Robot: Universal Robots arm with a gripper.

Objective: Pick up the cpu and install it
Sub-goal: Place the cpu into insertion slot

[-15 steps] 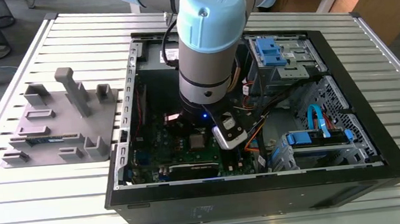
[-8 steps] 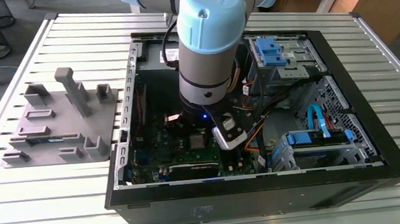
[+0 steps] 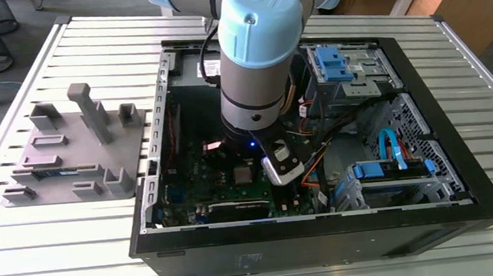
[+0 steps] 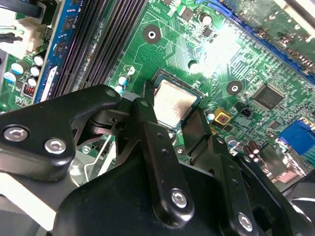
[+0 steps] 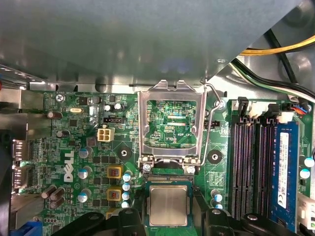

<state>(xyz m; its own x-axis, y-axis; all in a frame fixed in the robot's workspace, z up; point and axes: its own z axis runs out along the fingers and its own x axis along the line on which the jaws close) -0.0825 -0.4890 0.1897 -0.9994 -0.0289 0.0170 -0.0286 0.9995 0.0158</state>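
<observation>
The cpu [image 5: 168,205], a small square chip with a shiny silver top, lies flat in the socket on the green motherboard [image 5: 83,147]. It also shows in the second wrist view, cpu [image 4: 172,101]. My gripper [image 5: 168,219] straddles it, and the black fingers [image 5: 129,220] lie against two opposite edges of the chip. In the second wrist view the gripper [image 4: 173,112] has one fingertip at each side of the chip. The exterior view has the arm [image 3: 258,59] reaching straight down into the open computer case [image 3: 323,237].
The socket's metal lid frame [image 5: 172,123] stands flipped open just beyond the chip, its lever [image 5: 212,123] beside it. Black memory slots [image 5: 251,167] and a blue memory stick [image 5: 285,167] lie close by. Cables [image 5: 275,49] and drive cages [image 3: 345,66] crowd the case. A grey fixture [image 3: 74,156] sits on the exterior view's left.
</observation>
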